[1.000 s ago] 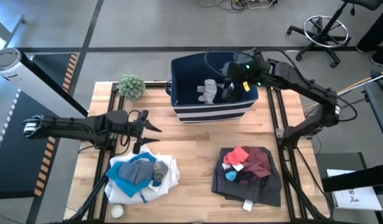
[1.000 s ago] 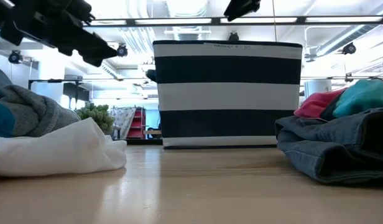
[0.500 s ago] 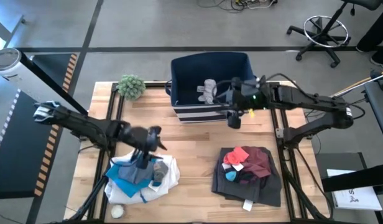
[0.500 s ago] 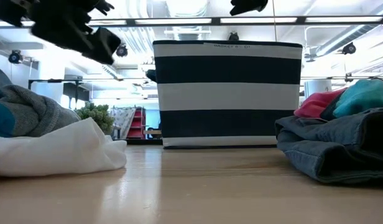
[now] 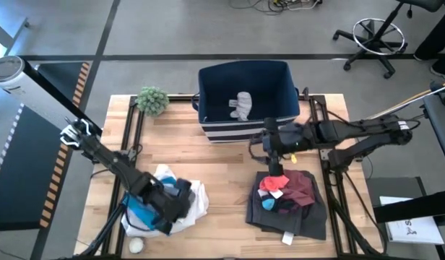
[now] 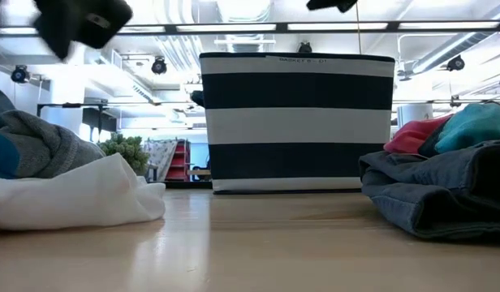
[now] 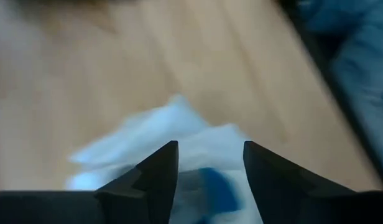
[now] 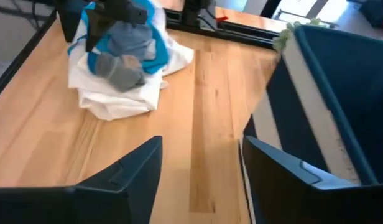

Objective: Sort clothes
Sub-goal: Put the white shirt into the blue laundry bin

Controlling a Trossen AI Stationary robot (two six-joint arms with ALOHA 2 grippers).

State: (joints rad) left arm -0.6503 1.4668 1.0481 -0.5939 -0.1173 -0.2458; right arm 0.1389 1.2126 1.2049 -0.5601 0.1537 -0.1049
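While the striped bin (image 5: 244,108) sits at the far edge of the table (image 5: 222,166) with one pale piece (image 5: 242,105) inside, my left claw (image 7: 207,165) hangs over the near-left pile: a white garment (image 5: 195,196) under blue cloth (image 5: 139,214) and grey cloth (image 8: 120,70). Its fingers stand parted and hold nothing. My right claw (image 8: 201,171), likewise apart and empty, hovers between the bin and the dark pile (image 5: 298,213), where red (image 5: 274,181), maroon (image 5: 303,186) and teal (image 5: 269,204) pieces lie. All of it looks soft, light and limp, so I judge a raised fold on the topmost piece the best hold; a flat pinch may slip or drag its neighbours along
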